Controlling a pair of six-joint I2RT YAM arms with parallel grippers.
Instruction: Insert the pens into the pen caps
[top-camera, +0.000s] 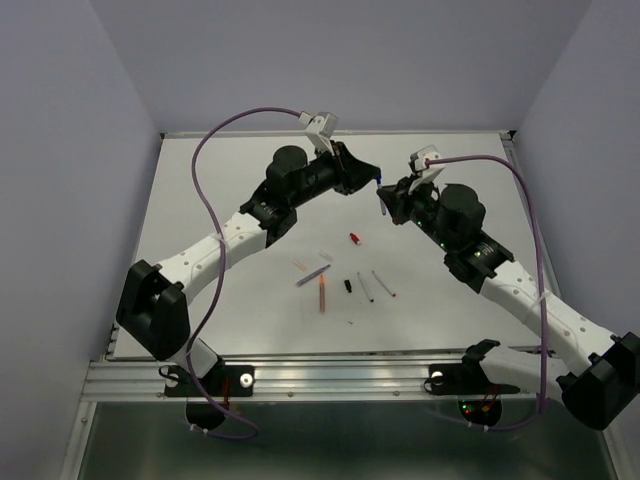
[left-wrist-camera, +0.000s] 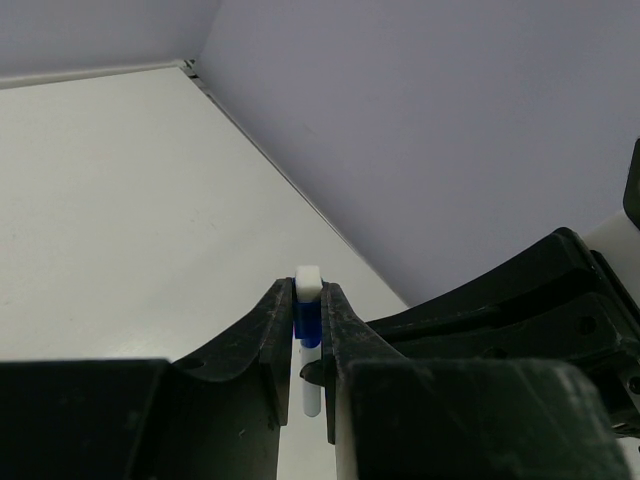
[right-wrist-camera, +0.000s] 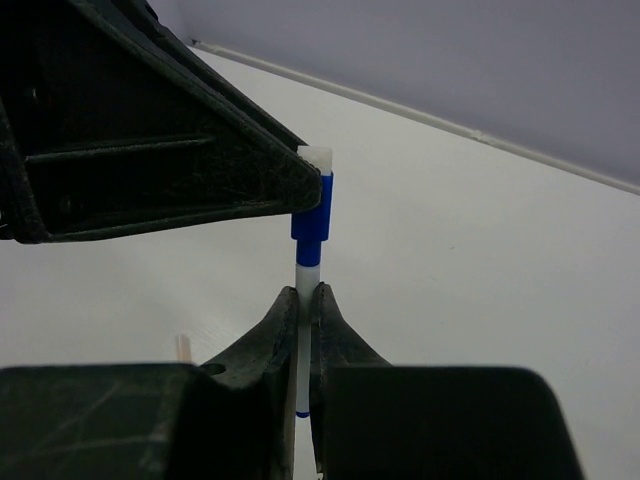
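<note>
While midair, pen (right-wrist-camera: 308, 280) between right fingers (right-wrist-camera: 278, 335)

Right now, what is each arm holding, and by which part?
Left fingers pinch the blue cap across its sides. Right fingers pinch the white pen on its barrel, just below the cap.

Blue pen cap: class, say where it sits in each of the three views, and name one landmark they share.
Top external: blue pen cap just above and right of centre.
Left wrist: lower centre, pinched in the left gripper.
Right wrist: centre, above the right gripper.
Shared landmark: the white pen below the cap.
</note>
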